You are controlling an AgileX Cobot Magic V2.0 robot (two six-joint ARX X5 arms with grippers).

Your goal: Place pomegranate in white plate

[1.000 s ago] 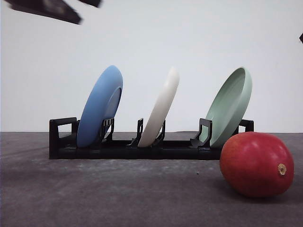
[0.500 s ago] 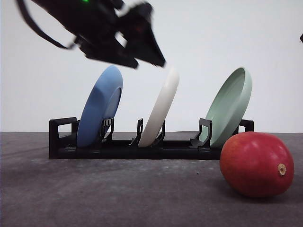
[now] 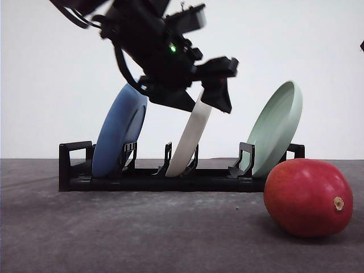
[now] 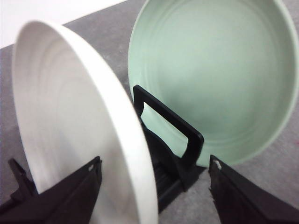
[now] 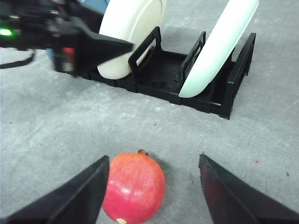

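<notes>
Lab-like test bench: grey tabletop, blank white backdrop.

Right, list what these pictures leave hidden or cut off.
- White plate: in the front view its top rim is hidden behind the left gripper.
- Pomegranate: in the right wrist view its bottom edge is cut by the frame.
- Green plate: top and right cropped in the left wrist view.
- Left gripper: fingers cut off there.

Glossy, smooth pomegranate — matte white plate, black plastic rack.
</notes>
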